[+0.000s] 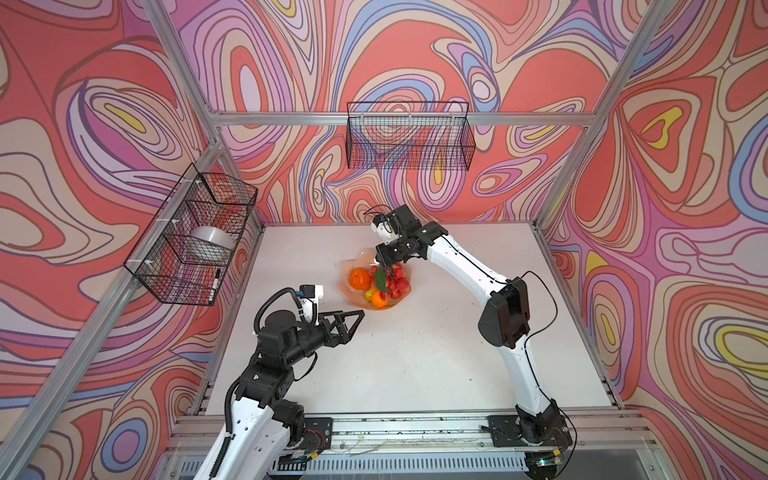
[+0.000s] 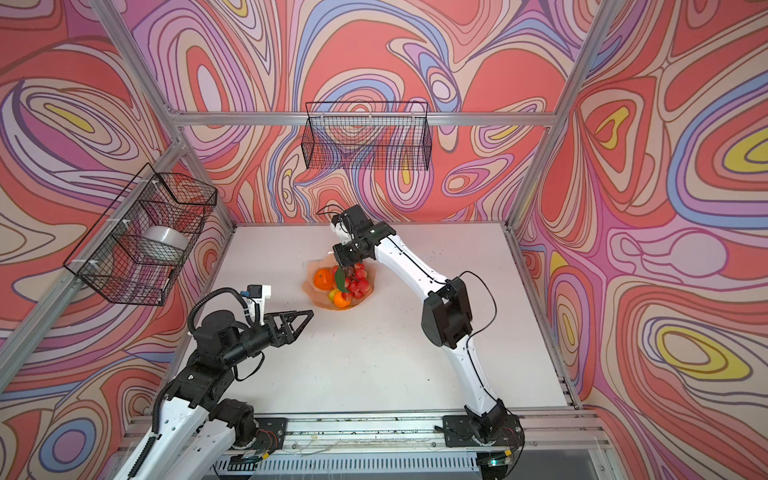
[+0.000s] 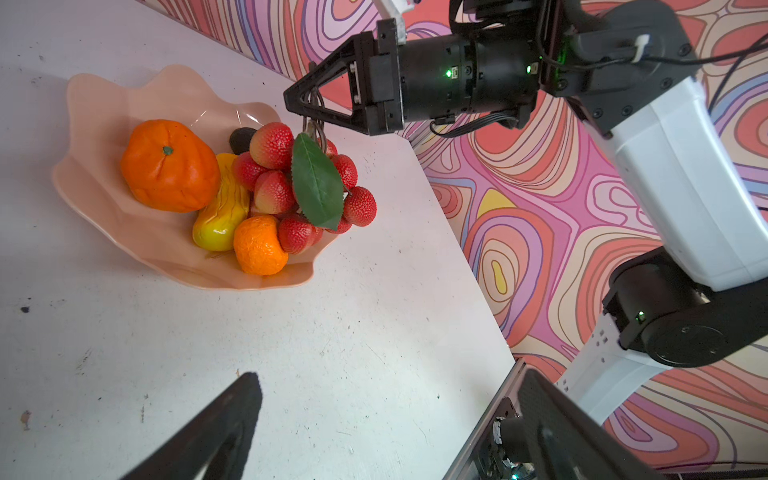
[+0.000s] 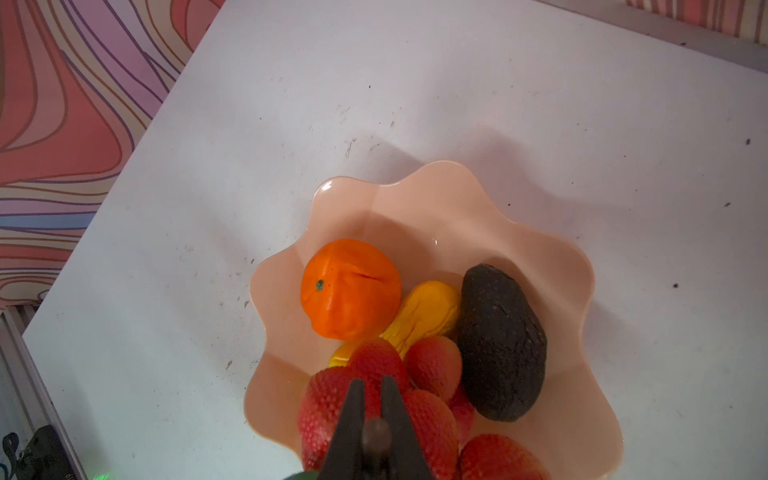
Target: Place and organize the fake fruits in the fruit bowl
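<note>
- Right end effector (image 3: 297,104) is pinched on the stem of the berry bunch (image 3: 291,195), which hangs directly beneath it, over the bowl (image 3: 95,137).
- Orange (image 3: 170,166), tangerine (image 3: 259,245), gourd (image 3: 220,216) and avocado (image 4: 500,340) lie in the bowl.
- Left end effector (image 1: 354,326) is spread wide, near the bowl, apart from it.

Bare table (image 3: 332,353) rings the fruit bowl (image 3: 95,124).
Its sides are open; above the bowl, the right gripper (image 3: 297,102) and berry bunch (image 3: 272,193) block the way.
</note>
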You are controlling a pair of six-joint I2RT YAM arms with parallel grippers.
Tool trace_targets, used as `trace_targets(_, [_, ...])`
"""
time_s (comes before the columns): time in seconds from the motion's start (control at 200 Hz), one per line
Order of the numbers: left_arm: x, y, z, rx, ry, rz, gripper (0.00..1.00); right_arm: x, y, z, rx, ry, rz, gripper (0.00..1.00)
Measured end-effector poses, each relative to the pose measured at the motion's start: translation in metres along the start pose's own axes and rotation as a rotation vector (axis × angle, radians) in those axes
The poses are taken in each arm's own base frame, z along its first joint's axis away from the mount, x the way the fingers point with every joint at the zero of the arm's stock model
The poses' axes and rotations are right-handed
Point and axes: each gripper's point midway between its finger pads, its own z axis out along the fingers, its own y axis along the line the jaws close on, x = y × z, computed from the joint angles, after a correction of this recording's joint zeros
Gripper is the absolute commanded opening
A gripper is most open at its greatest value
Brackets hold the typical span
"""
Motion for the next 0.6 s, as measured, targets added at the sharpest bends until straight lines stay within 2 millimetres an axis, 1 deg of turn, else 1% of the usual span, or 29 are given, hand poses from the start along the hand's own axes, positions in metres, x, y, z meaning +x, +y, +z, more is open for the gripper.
trace_targets(0.07, [-0.006,0.003,0.0,-0.038,-0.009,0.001,0.97,-0.001,-0.003,0.005,-0.003,0.002,0.006,0.18])
trace_targets(0.19, [-0.02,0.005,0.0,-0.082,-0.045,0.012,0.98,-0.005,-0.011,0.004,0.002,-0.008,0.005,0.53])
trace_targets(0.265, [-0.023,0.011,0.001,-0.115,-0.059,0.011,0.97,-0.01,-0.015,0.003,0.003,-0.027,0.003,0.82])
trace_targets(0.3, [-0.024,0.014,0.001,-0.129,-0.064,0.011,0.98,-0.012,-0.017,0.002,0.005,-0.035,0.007,0.97])
trace_targets(0.315, [-0.024,0.016,0.002,-0.138,-0.064,0.009,0.97,-0.013,-0.018,0.002,0.007,-0.039,0.013,0.98])
trace_targets(0.386, [-0.026,0.023,0.003,-0.171,-0.074,0.006,0.98,-0.02,-0.022,-0.003,0.01,-0.06,0.017,0.98])
trace_targets(0.461, [-0.029,0.03,0.003,-0.209,-0.088,0.015,0.98,-0.033,-0.027,-0.012,0.022,-0.105,0.024,0.98])
trace_targets(0.536, [-0.035,0.038,0.001,-0.26,-0.117,0.036,1.0,-0.045,-0.038,-0.03,0.072,-0.164,0.037,0.98])
trace_targets(0.601, [-0.043,0.047,-0.002,-0.318,-0.153,0.063,1.0,-0.05,-0.049,-0.055,0.137,-0.228,0.048,0.98])
